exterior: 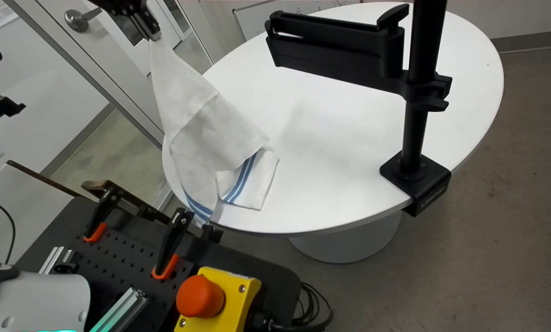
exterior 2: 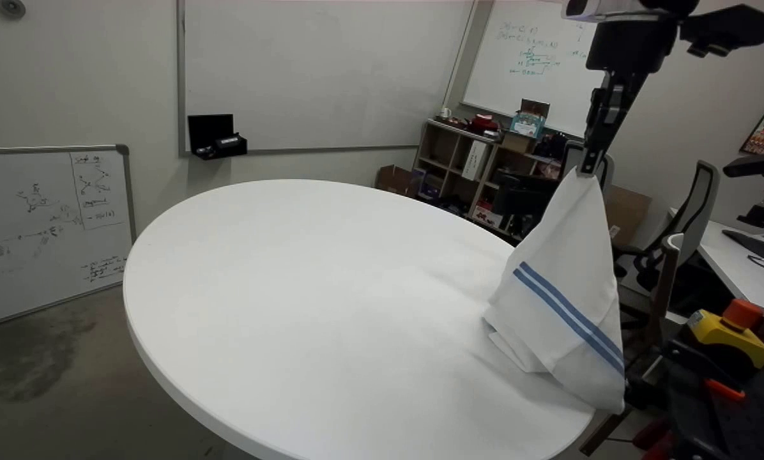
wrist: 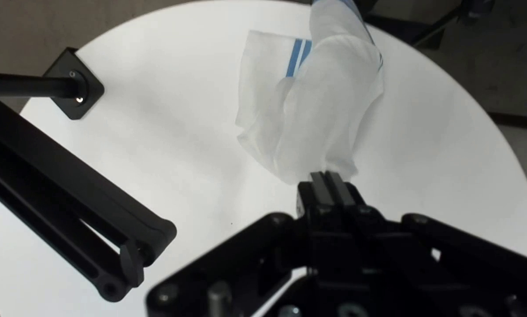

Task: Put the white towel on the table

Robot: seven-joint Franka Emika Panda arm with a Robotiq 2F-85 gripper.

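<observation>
A white towel with blue stripes (exterior: 206,124) hangs from my gripper (exterior: 154,37) in an exterior view. It also shows in an exterior view (exterior 2: 564,281) and in the wrist view (wrist: 329,92). My gripper (exterior 2: 588,171) is shut on the towel's top corner, well above the round white table (exterior 2: 331,306). The towel's lower folds rest on the table near its rim, and one striped end hangs over the edge. In the wrist view the gripper's fingertips (wrist: 327,176) are together, with the towel beneath them; the pinched cloth is mostly hidden there.
A black post (exterior: 416,138) with a folded arm (exterior: 335,50) is clamped to the table's edge; the folded arm reaches over the tabletop. A dark robot stand with clamps (exterior: 167,249) and a yellow emergency-stop box (exterior: 229,295) stands beside the table near the towel.
</observation>
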